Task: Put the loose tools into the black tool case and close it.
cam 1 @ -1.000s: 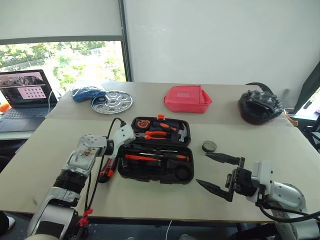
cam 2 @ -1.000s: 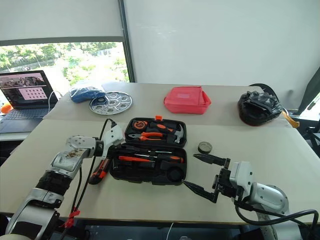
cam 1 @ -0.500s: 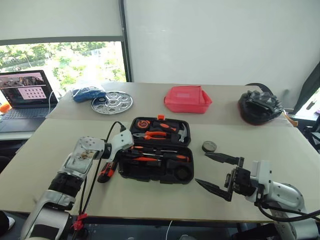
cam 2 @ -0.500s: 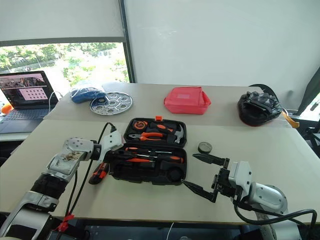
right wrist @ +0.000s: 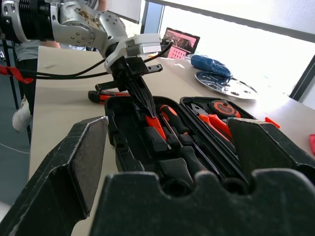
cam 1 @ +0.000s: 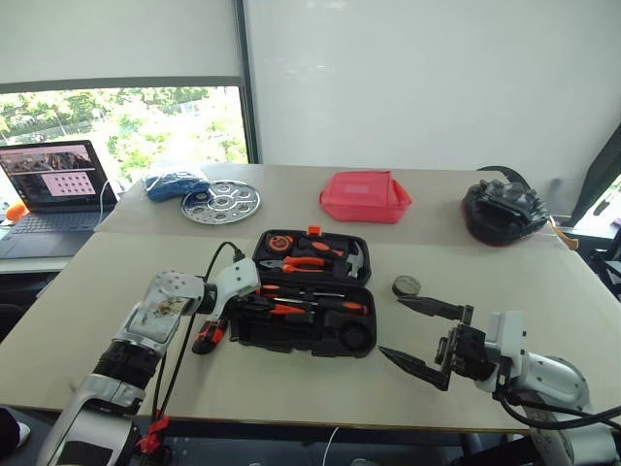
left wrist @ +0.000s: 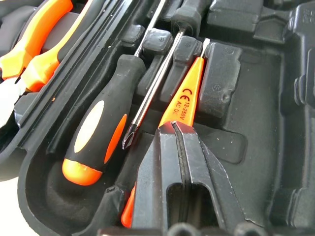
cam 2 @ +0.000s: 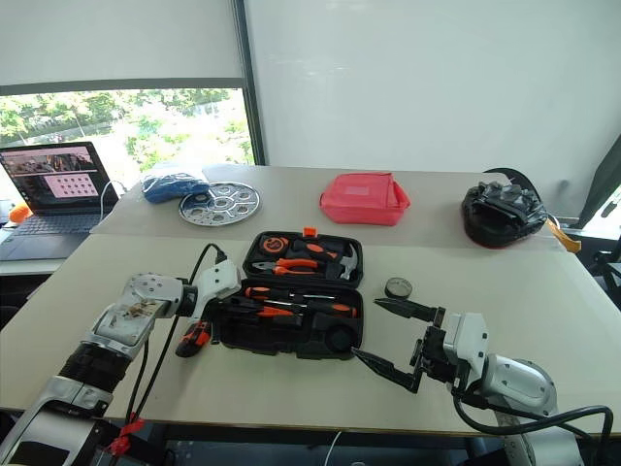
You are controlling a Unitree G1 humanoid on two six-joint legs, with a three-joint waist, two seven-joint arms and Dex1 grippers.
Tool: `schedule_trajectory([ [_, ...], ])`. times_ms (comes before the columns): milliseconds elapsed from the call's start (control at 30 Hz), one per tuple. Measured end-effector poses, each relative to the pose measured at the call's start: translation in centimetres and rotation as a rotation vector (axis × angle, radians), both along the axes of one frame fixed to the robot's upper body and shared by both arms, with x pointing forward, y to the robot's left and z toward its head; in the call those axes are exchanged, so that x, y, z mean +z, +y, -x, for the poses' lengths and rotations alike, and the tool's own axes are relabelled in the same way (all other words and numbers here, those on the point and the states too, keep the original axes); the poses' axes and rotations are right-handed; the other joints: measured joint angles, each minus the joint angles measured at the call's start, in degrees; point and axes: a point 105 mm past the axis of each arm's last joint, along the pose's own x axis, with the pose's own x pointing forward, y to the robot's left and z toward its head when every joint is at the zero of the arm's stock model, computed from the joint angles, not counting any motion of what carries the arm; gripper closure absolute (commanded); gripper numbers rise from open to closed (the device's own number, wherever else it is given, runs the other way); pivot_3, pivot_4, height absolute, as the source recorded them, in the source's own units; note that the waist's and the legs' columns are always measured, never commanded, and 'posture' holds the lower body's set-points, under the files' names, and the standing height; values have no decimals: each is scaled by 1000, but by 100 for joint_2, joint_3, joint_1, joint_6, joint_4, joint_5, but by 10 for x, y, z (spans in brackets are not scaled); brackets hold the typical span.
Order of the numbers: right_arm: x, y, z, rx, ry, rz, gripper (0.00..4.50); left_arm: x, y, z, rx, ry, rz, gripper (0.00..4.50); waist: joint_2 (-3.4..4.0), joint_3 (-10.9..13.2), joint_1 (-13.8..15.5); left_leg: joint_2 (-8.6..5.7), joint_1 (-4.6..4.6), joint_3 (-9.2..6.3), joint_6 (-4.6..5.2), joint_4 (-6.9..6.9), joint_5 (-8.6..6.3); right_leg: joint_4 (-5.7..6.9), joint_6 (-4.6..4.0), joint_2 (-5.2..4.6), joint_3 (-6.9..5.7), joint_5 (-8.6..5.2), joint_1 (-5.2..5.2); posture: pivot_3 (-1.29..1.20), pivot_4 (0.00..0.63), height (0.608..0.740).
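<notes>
The black tool case (cam 1: 291, 348) lies open mid-table. Its near half holds two orange-and-black screwdrivers (left wrist: 101, 128) and the slim orange tester (left wrist: 184, 93). My left gripper (left wrist: 176, 127) is shut, its tips low over the tester at the case's left end (right wrist: 150, 115); whether they pinch it I cannot tell. The utility knife (cam 1: 207, 333) lies on the table just left of the case. The small black tape roll (cam 1: 406, 284) sits to the case's right. My right gripper (cam 1: 390, 326) hangs open beside the case's right end, below the roll, holding nothing.
Orange pliers (cam 1: 301, 262) and a hammer (cam 1: 351, 257) fill the case's far half. Behind stand a red pouch (cam 1: 364, 194), a black bundle (cam 1: 505, 209), a round metal tray (cam 1: 221, 202), a blue cloth (cam 1: 173, 182) and a laptop (cam 1: 53, 184).
My left gripper has drawn slightly back and down at the case's left end, staying shut. The right gripper has not moved. The view itself has shifted a little.
</notes>
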Motion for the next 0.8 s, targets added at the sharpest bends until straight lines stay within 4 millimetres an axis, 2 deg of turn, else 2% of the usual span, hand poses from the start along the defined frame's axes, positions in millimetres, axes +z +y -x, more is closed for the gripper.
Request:
schedule_trajectory([
  [100, -5, -11, 3, -33, 22, 27, 0, 1, 6, 7, -13, -13, 72, 3854, -1, 1, -2, 2, -24, 0, 2, -3, -1, -4, -5, -1, -1, 2, -20, 0, 150, 740],
  [200, -8, -32, 10, -96, 49, 72, 0, 15, 19, 22, -53, -47, 197, 2766, -1, 1, -1, 3, -69, 1, 2, -3, -2, -1, -8, -3, 0, 4, -69, 0, 150, 740],
  [333, -28, -63, 24, -194, 140, 108, 0, 30, 63, 43, -41, -115, 210, 1289, 0, 1, -4, 6, -76, 3, 4, -11, -2, 1, -14, -2, 0, 2, -85, 0, 150, 740],
  [433, -36, -80, 33, -252, 158, 133, 0, 27, 95, 57, 15, -133, 223, 244, 0, 0, -5, 7, -63, 11, 3, -8, -2, 1, -12, -5, 2, 1, -75, 0, 150, 740],
  [467, -35, -81, 33, -257, 154, 133, 0, 25, 99, 59, 31, -127, 221, 244, 0, 1, -9, 9, -62, 12, 3, -8, -1, 0, -11, -4, 2, 0, -76, 0, 150, 740],
  [533, -36, -86, 35, -287, 128, 136, 0, 16, 133, 67, 159, -102, 210, 114, -3, 2, -13, 22, -57, 19, 4, -7, 1, -1, 0, 3, 1, -8, -76, 0, 150, 740],
  [567, -36, -87, 36, -295, 123, 135, 0, 15, 143, 69, 198, -104, 209, 114, -3, 1, -9, 23, -57, 20, 4, -7, 1, 0, 0, 4, 0, -8, -77, 0, 150, 740],
  [700, -36, -87, 37, -306, 87, 126, 0, 9, 173, 84, 324, -112, 186, 114, -2, 1, -14, 31, -56, 29, 4, -10, 0, 0, -12, 4, 1, -8, -80, 0, 150, 740],
  [800, -34, -86, 34, -300, 70, 123, 0, 4, 181, 89, 390, -99, 187, 114, -3, 2, 12, 30, -59, 30, 3, -9, 1, 0, -17, 2, 0, -4, -82, 0, 150, 740],
])
